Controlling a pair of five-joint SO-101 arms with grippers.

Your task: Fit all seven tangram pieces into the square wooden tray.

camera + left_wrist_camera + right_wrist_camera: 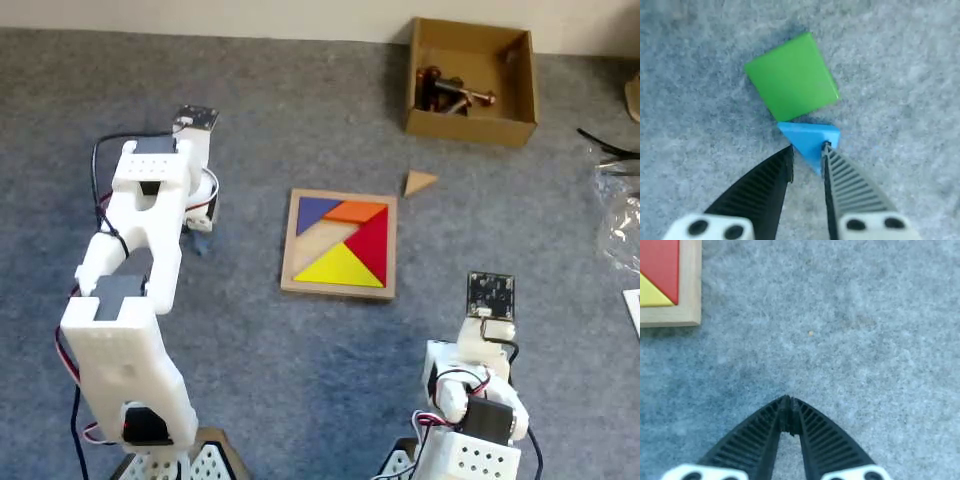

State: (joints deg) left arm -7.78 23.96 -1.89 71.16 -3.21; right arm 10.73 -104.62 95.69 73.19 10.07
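tray [338, 292]: square wooden frame in the middle of the grey carpet.
done: four pieces lie flat inside the tray: violet [315, 209], orange [356, 211], red [372, 240], yellow [342, 268].
gap: a pale patch in the tray beside the violet and yellow pieces; probably bare floor, not certain.
left: three pieces outside, so I judge the task a little past half.
wood triangle [420, 181]: on the carpet just off the tray's corner, toward the cardboard box [470, 80].
green square [791, 77]: well off the tray on the left arm's side, flat, its corner touching the blue triangle [810, 137].
left gripper [808, 150]: partly open just over the blue triangle; not yet pinching it.
right gripper [789, 400]: pressed together, empty, over carpet near the tray's corner.
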